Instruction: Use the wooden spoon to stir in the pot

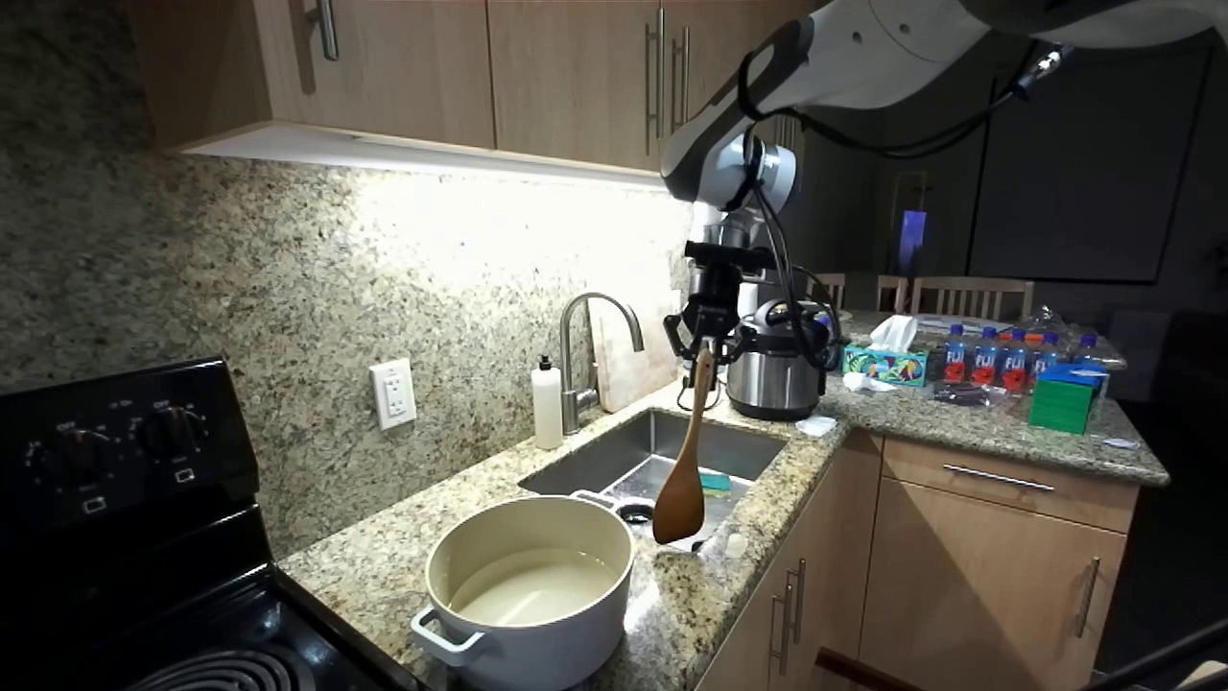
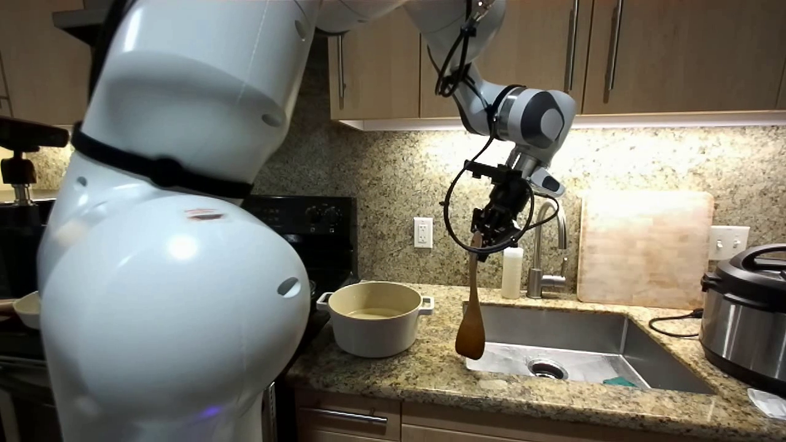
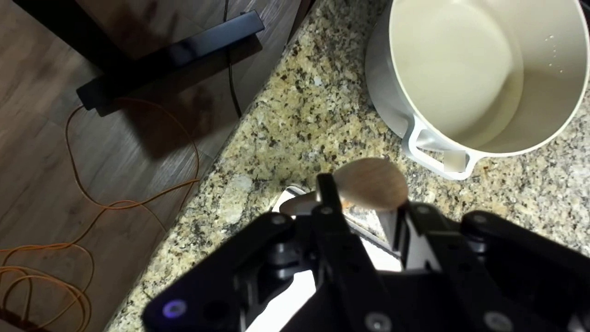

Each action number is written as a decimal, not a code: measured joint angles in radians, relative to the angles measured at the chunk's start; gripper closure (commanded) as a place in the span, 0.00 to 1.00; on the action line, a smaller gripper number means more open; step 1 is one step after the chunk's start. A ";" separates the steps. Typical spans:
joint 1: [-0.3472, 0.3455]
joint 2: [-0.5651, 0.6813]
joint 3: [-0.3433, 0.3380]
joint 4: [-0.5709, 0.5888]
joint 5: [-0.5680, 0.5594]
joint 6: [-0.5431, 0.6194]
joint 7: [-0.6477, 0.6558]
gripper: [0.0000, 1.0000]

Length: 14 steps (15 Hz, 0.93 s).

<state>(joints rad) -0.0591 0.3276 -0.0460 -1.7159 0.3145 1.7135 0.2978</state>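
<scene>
Gripper (image 3: 368, 198) pinching the upper handle of the wooden spoon (image 1: 687, 470)
In both exterior views the spoon hangs bowl-down in the air, slightly tilted, beside the cream-white pot (image 2: 374, 334), outside its rim and apart from it. The pot, with clear liquid (image 1: 542, 581) over its base, stands on the granite bench (image 1: 384, 557) between the black coil stove (image 1: 153, 489) and the stainless-steel sink (image 2: 552, 325). A gooseneck faucet (image 1: 567, 360) and a white bottle (image 1: 547, 408) stand at the sink's back edge.
</scene>
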 measured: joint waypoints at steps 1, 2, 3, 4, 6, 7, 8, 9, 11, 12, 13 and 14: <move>0.001 0.000 0.004 0.003 0.000 -0.005 0.000 0.90; 0.003 0.000 0.008 0.007 0.000 -0.013 0.000 0.90; 0.006 0.001 0.011 0.012 0.000 -0.023 0.000 0.90; 0.009 0.001 0.013 0.019 0.000 -0.032 0.000 0.90; 0.013 0.001 0.020 0.034 0.000 -0.046 -0.001 0.90; 0.014 0.000 0.023 0.041 0.000 -0.050 -0.001 0.90; 0.015 -0.005 0.025 0.047 0.000 -0.051 -0.001 0.90; 0.015 -0.013 0.026 0.051 0.000 -0.053 -0.001 0.90; 0.017 -0.041 0.027 0.052 0.000 -0.058 -0.001 0.90; 0.020 -0.060 0.027 0.051 -0.001 -0.063 -0.001 0.90; 0.024 -0.080 0.028 0.051 -0.001 -0.067 -0.001 0.90; 0.028 -0.101 0.028 0.050 -0.002 -0.071 -0.001 0.90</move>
<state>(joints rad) -0.0306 0.2265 -0.0176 -1.6659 0.3120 1.6424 0.2968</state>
